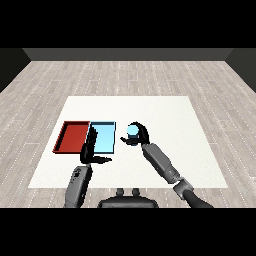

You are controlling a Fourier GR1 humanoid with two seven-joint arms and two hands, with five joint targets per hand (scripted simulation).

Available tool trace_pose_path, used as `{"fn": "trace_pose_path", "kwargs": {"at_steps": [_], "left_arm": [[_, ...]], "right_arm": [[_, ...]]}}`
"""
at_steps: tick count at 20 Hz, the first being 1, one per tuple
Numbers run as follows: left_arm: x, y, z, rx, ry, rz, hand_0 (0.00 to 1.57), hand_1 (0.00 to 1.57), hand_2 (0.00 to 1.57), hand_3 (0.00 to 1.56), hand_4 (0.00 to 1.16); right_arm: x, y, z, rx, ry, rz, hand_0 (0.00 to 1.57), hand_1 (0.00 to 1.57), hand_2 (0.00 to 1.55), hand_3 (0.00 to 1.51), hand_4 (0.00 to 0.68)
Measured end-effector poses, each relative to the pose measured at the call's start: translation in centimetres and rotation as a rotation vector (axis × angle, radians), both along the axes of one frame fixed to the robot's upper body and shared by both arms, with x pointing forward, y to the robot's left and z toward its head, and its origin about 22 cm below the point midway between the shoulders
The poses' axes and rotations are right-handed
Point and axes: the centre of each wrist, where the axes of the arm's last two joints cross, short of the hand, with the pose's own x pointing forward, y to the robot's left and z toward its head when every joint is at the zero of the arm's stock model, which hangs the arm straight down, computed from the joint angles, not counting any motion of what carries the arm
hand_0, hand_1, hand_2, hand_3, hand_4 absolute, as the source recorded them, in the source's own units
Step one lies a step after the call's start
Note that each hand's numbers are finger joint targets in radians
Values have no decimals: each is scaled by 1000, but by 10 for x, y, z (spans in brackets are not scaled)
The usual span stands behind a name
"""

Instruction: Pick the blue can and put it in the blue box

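The blue can [133, 131] is upright in my right hand [140, 135], whose fingers curl round it just right of the light blue tray [105, 140]. The can is beside the tray's right edge, not over it. Whether it rests on the table or is lifted I cannot tell. My left hand [90, 148] hovers over the seam between the two trays with straight, relaxed fingers and holds nothing.
The red tray [73, 136] lies touching the left side of the light blue tray. Both sit on the left half of the white table [165, 120]. My left forearm [78, 184] comes up from the lower left.
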Motion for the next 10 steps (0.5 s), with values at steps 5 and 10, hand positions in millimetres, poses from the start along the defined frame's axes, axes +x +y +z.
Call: {"fn": "trace_pose_path", "kwargs": {"at_steps": [5,10], "left_arm": [[4,-13,1,-18,37,-49,0,0,0,0,0],[16,-19,5,-12,54,-71,0,0,0,0,0]], "right_arm": [[2,3,20,13,-62,24,1429,1429,1451,1423,660],[-7,-20,31,15,-73,27,1429,1429,1451,1423,660]]}}
